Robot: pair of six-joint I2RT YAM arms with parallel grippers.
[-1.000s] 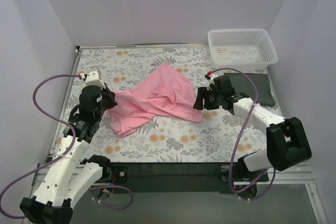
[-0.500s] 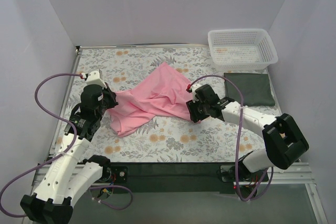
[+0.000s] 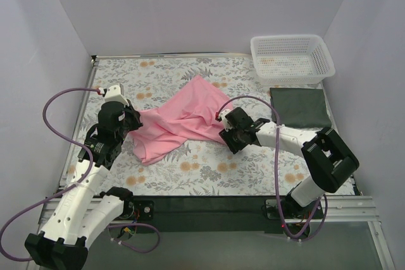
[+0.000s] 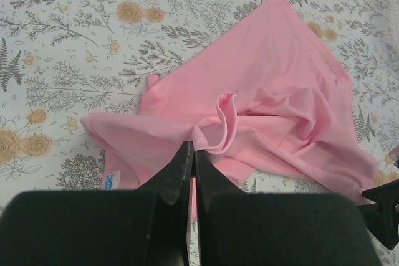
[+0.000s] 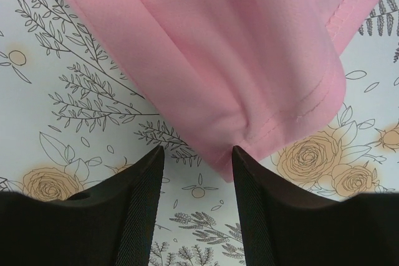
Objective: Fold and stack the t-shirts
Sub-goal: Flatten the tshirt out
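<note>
The light pink t-shirt (image 3: 190, 115) lies crumpled in the middle of the floral table cloth. My left gripper (image 3: 134, 120) is shut on a fold at its left edge; in the left wrist view the closed jaws (image 4: 192, 149) pinch pink cloth (image 4: 274, 85). My right gripper (image 3: 226, 135) is open at the shirt's right lower corner; in the right wrist view the pink hem corner (image 5: 249, 79) hangs between the spread fingers (image 5: 197, 160). The dark green t-shirt (image 3: 300, 107) lies as a flat folded rectangle at the right.
A white mesh basket (image 3: 291, 59) stands at the back right corner, just behind the green shirt. White walls enclose the table on three sides. Purple cables loop from both arms.
My right gripper has moved left from beside the green shirt to the pink shirt's right lower corner. The left gripper has kept its hold and barely moved.
</note>
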